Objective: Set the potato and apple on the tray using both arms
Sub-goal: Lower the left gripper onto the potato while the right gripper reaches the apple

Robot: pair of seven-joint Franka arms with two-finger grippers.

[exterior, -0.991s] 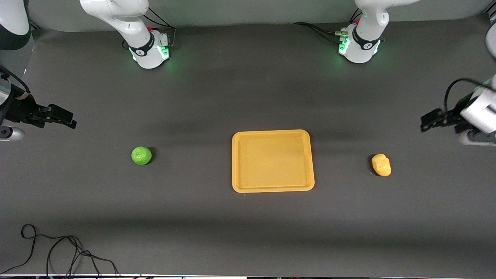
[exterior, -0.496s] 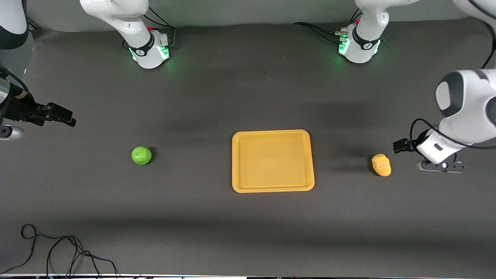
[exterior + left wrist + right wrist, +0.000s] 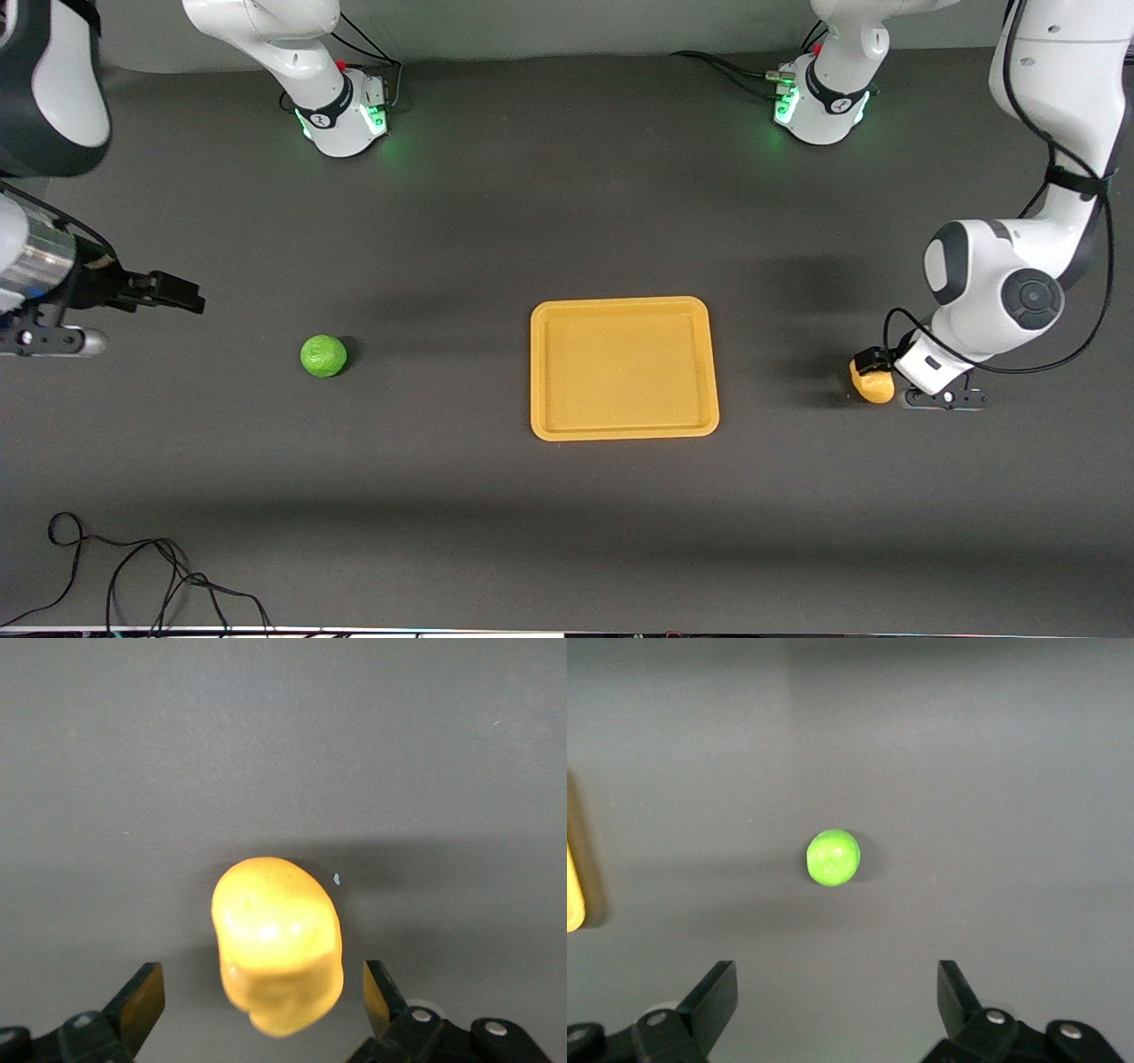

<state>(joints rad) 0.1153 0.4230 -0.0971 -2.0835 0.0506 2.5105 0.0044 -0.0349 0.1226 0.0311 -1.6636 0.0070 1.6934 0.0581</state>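
Both arms are glossy white shells with black bands at the joints. The left arm (image 3: 1001, 292) carries a round black cap on its elbow and thin black cables looping beside it. Each base (image 3: 341, 111) glows green and bears a black collar with a small white emblem. The left gripper (image 3: 264, 1010) and right gripper (image 3: 837, 1001) have black fingers with silver screw heads.
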